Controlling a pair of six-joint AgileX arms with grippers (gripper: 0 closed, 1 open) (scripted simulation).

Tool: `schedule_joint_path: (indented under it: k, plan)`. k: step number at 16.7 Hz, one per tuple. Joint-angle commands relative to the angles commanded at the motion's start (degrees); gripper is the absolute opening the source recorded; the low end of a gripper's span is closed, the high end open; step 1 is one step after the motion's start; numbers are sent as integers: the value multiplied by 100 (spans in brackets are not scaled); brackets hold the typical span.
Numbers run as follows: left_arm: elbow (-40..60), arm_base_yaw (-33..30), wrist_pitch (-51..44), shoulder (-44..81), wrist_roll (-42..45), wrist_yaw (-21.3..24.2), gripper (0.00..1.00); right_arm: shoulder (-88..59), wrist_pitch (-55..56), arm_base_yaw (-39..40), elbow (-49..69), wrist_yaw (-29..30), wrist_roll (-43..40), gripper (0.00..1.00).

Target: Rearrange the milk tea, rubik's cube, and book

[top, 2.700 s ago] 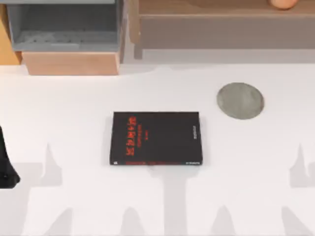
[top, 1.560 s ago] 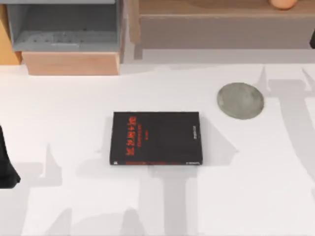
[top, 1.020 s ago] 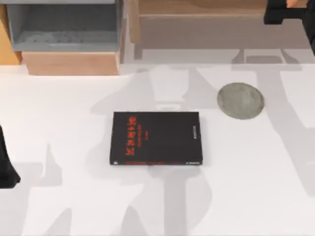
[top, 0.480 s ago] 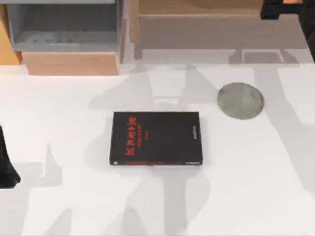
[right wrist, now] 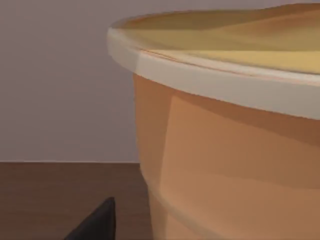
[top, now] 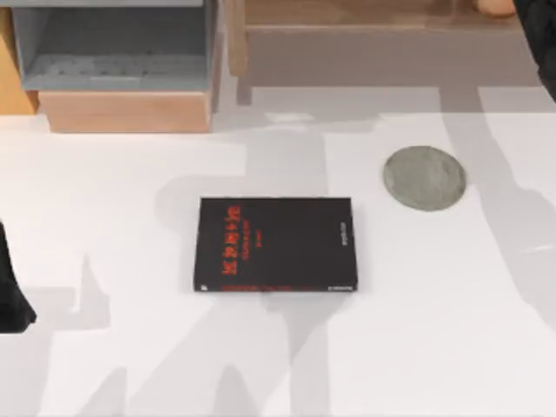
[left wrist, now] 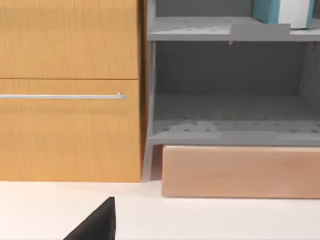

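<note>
The milk tea [right wrist: 235, 130] stands on the brown wooden shelf [top: 347, 13] along the table's [top: 130, 347] far edge, near the far right corner; from above, a sliver of its orange top [top: 497, 7] peeks out just beside the right arm [top: 537, 39]. In the right wrist view the cup looms very close, pale rim and tapered orange side upright, with one dark fingertip [right wrist: 97, 222] of the right tool low in front of it. Whether that tool is spread wide or closed I cannot tell — nor whether it touches the cup at all.

The risks, as I judge them:
- A tall tapered cup is top-heavy; a finger arriving off-centre could push it over on the shelf instead of bracketing it.
- A grip high under the rim may slip down the taper, so the cup tilts when lifted.
- Lifting out, the cup could clip the shelf's front lip.

The book [left wrist: 280, 11], teal with white page edges, sits on the upper level of the grey cubby [left wrist: 230, 90] at the far left corner. The left arm [top: 10, 295] is parked at the table's left edge; its tool's opening I cannot tell either. A black book [top: 275, 244] lies mid-table and a grey disc [top: 424, 177] toward the right — both beneath any carry path from the shelf.
</note>
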State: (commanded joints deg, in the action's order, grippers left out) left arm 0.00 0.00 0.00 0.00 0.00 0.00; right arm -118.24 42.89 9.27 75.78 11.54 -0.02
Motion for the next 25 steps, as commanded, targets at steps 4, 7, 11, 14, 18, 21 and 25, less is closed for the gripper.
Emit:
schedule_joint_path:
  k: [4,7,11,14,18,21,25]
  plan:
    - [0,0,0,0,0,0,100,-90,-48,-17,128,-15,0,100]
    - [0,0,0,0,0,0,100,-90,-48,-17,128,-15,0,85]
    - [0,0,0,0,0,0,100,-90,-48,-17,128,-15,0,55]
    - [0,0,0,0,0,0,100,-90,-48,-17,128,-15,0,32]
    - [0,0,0,0,0,0,100,-90,-48,-17,128,-15,0,2]
    - [0,0,0,0,0,0,100,-90,-48,-17,128,-15,0,0]
    - [0,0,0,0,0,0,100,-90,-48,-17,128,-15,0,0]
